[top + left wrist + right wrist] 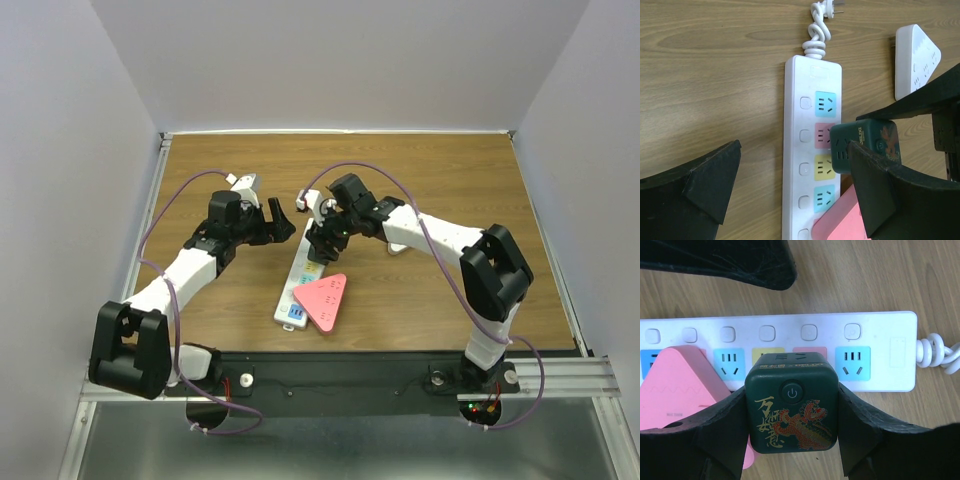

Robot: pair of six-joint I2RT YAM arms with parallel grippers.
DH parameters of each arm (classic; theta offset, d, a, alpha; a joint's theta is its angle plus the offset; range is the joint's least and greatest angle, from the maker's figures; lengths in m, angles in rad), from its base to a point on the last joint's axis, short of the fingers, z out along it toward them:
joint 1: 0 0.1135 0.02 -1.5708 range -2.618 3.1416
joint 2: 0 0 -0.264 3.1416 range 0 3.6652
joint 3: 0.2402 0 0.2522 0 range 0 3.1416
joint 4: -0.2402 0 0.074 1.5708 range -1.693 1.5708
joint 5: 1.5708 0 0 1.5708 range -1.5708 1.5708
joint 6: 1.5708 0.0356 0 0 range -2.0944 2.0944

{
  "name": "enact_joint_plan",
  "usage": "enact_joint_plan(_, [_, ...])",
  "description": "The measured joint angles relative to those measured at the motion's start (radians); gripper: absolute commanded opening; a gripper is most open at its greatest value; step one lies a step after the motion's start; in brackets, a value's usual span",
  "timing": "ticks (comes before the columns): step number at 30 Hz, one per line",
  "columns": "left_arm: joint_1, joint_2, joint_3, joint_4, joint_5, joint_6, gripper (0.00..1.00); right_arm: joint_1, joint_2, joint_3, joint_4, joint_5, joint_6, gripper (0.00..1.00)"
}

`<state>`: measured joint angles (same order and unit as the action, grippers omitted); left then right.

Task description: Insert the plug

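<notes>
Right claw [326,238] is clamped on the dark green cube plug [791,412], which bears gold Chinese characters and small "DELIXI" lettering, over the white plastic power strip's [880,325] pink socket. Left claw [282,220] stands wide apart alongside.

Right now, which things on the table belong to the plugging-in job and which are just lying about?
In the job: dark green cube plug, held in the right jaws; white power strip.
Lying about: pink triangular adapter resting over the strip; white triangular adapter beside it; the strip's coiled cord.
</notes>
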<state>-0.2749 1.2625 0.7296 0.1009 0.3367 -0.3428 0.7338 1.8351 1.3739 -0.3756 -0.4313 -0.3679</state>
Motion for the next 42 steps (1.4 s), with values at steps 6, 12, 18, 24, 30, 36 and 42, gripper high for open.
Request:
enact_joint_plan(6, [0.005,0.011,0.0,0.008,0.012,0.0,0.99,0.001,0.0,0.0,0.001,0.001,-0.011,0.01])
enact_joint_plan(12, [0.008,0.019,-0.001,0.019,0.021,0.0,0.99,0.008,0.0,0.0,0.002,-0.012,-0.015,0.0])
enact_joint_plan(18, [0.008,0.025,-0.001,0.025,0.028,0.0,0.99,0.028,0.0,0.0,0.002,-0.016,-0.021,0.0])
enact_joint_plan(24, [0.008,0.032,-0.001,0.03,0.032,0.0,0.99,0.04,0.0,0.0,0.002,-0.021,-0.021,0.01])
enact_joint_plan(30, [0.008,0.032,-0.001,0.03,0.039,0.0,0.99,0.041,0.0,0.0,0.002,-0.022,-0.021,0.01])
enact_joint_plan(36, [0.008,0.032,-0.001,0.03,0.048,0.0,0.99,0.053,0.0,0.0,0.002,-0.022,-0.021,0.0])
enact_joint_plan(42, [0.008,0.032,-0.001,0.03,0.053,0.0,0.99,0.066,0.0,0.0,0.002,-0.022,-0.021,0.01])
